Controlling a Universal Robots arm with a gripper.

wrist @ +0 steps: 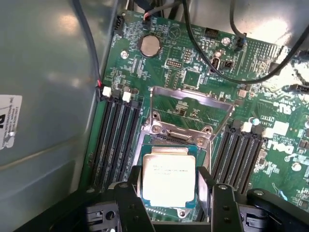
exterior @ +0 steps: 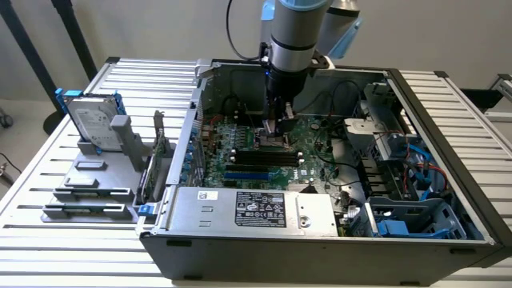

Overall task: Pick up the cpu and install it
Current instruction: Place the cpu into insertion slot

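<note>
A silver hard drive (exterior: 93,123) in a blue bracket is standing upright on my grey rack (exterior: 88,195), at the exterior view's left, beside the open computer case (exterior: 320,252); a coin battery (wrist: 149,45) is sitting on its green motherboard (wrist: 285,169).

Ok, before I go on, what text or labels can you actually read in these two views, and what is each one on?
"DELL", white letters, partly cut off: on the green motherboard, wrist view.
Faint printed lines on the cpu lid: too blurred to read.
White sticker on the grey case wall: black marks, cut off, unreadable.
Black-and-white label on the silver power supply: certification marks and small print, too small to read.
Hard drive label: unreadable.
</note>
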